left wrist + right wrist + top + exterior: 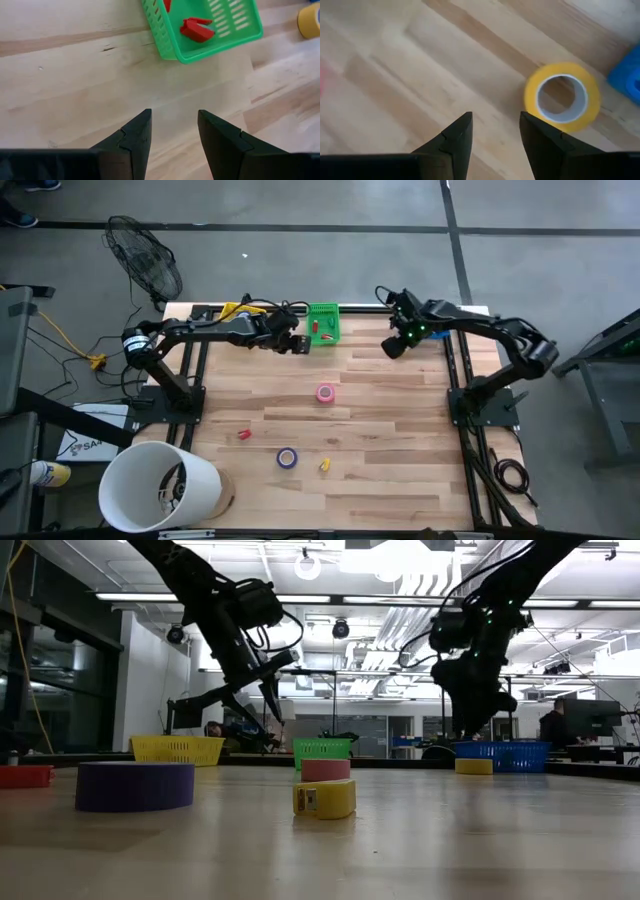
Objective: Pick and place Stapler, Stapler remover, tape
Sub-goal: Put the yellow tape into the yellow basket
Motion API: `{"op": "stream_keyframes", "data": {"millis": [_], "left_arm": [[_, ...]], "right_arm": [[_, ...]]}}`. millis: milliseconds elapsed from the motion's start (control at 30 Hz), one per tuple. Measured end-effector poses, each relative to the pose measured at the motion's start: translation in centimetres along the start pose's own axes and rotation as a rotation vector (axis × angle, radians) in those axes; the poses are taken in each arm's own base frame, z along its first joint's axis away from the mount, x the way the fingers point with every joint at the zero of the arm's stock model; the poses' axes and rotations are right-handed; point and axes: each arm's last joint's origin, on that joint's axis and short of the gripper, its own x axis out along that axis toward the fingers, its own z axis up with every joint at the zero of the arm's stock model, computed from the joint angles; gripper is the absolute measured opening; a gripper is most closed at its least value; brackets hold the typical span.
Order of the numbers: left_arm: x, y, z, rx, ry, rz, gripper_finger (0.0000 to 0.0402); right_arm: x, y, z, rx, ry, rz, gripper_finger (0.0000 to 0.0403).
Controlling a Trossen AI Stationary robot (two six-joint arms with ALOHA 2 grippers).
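Tape rolls lie scattered on the desk (400, 480). Nearest the front edge sits a blue-purple roll (287, 458), with a small yellow piece (325, 466) just to its right and a small red piece (243, 435) to its left. A pink roll (326, 392) lies further back, near the middle. At the far edge stands a green basket (323, 323) that already holds a red tool (196, 29), probably the staple remover or stapler; I cannot tell which.

The left claw (297, 342) hovers just left of the green basket, fingers spread and holding nothing, with bare wood beneath it in its wrist view. The right claw (393, 345) hangs at the far right of the desk, also spread and empty. Its wrist view shows a yellow roll (563, 97) lying flat just beside the fingers, with something blue past it.

My judgement is that the step in hand is the right arm picking up the yellow roll. To do it well, the claw should shift sideways until the roll sits centred between the fingers, then come straight down with one finger inside the open centre and one outside, or with both fingers across the outer wall. It should close only once the tips are almost on the wood, since a high grip may let the thin ring tilt or roll away.
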Motion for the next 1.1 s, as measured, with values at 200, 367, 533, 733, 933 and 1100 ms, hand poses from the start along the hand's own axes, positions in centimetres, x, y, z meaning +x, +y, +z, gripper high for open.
{"op": "stream_keyframes", "data": {"millis": [200, 367, 533, 733, 933, 1100], "left_arm": [[0.0, 0.0, 0.0, 0.063, 0.000, 0.000, 0.0157], [0.0, 0.0, 0.0, 0.127, 0.000, 0.000, 0.0157], [0.0, 0.0, 0.0, 0.154, 0.000, 0.000, 0.0157], [0.0, 0.0, 0.0, 0.178, -0.004, 0.004, 0.0157], [0.0, 0.0, 0.0, 0.184, -0.004, 0.004, 0.0157], [0.0, 0.0, 0.0, 0.184, -0.005, 0.005, 0.0157]], "right_arm": [[1.1, -0.2, 0.2, 0.037, -0.001, -0.130, 0.0154], [2.2, -0.4, 0.4, 0.043, 0.008, -0.184, 0.0154], [3.4, -0.2, 0.5, 0.067, 0.035, -0.183, 0.0154], [4.6, -0.1, 0.5, 0.086, 0.060, -0.195, 0.0154], [4.7, 0.0, 0.4, 0.090, 0.076, -0.166, 0.0146], [4.8, 0.3, 0.4, 0.081, 0.086, -0.130, 0.0103]]}}
